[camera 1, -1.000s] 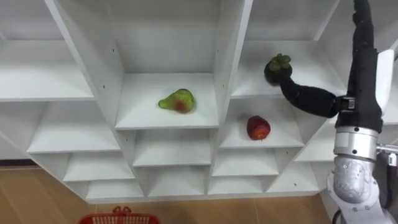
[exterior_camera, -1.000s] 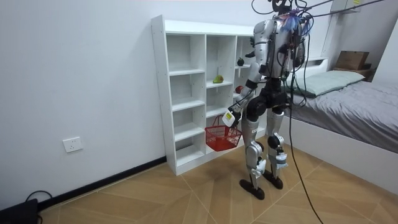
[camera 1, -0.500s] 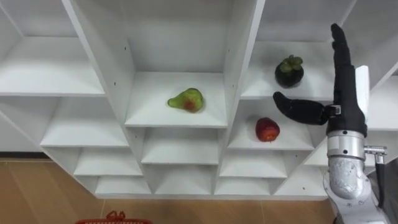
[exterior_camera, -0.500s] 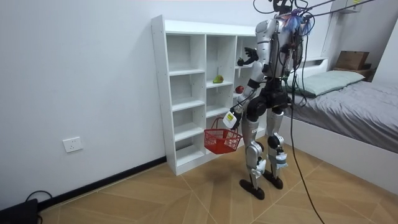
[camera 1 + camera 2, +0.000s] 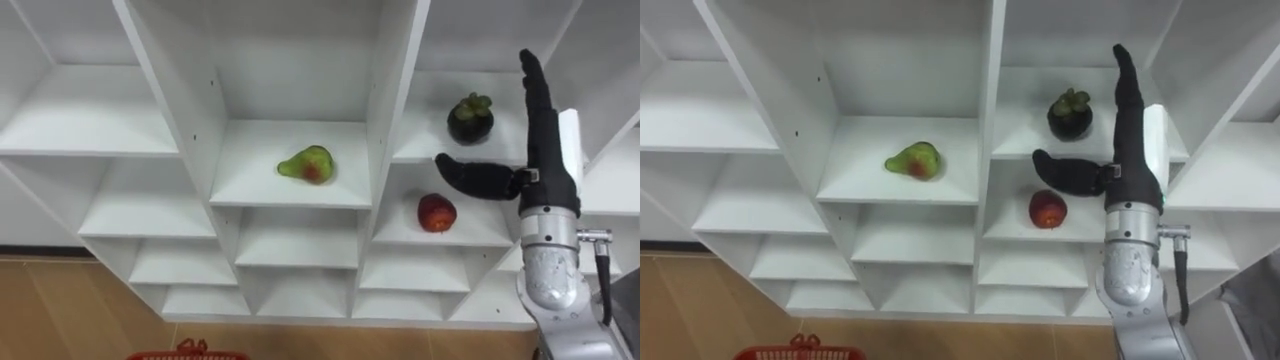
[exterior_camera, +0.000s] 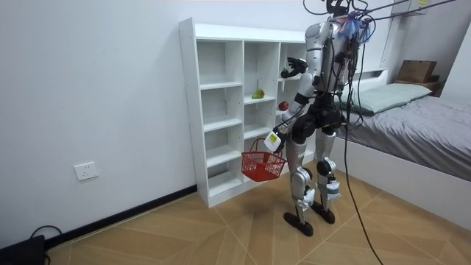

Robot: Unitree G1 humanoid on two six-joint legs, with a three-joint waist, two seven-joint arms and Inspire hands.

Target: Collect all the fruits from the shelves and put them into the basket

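The white closet [image 5: 100, 125] of open shelves stands straight ahead of the right hand [image 5: 548, 172], and in the room view the robot stands upright close in front of it, with a bed behind on the room view's right. The red basket [image 6: 263, 163] hangs low, well below and to the left of the right hand; it is carried by the left hand [image 6: 273, 139], which is closed round its handle at the robot's hip, and its rim also shows at the bottom edge of the eye views. The right hand is raised before the closet's right column with its fingers straight and held together, pointing up, and its thumb stretched out sideways to the left; it holds nothing. The pear [image 5: 307, 165], green with a reddish patch, lies well to the left of that thumb, at about the same height, on a shelf of the middle column. The red apple [image 5: 436, 212] sits just below the thumb's tip, on the shelf beneath it in the right column. The dark mangosteen [image 5: 470, 118] rests on the shelf above, in the corner between the thumb and the raised fingers, near both yet apart from them.
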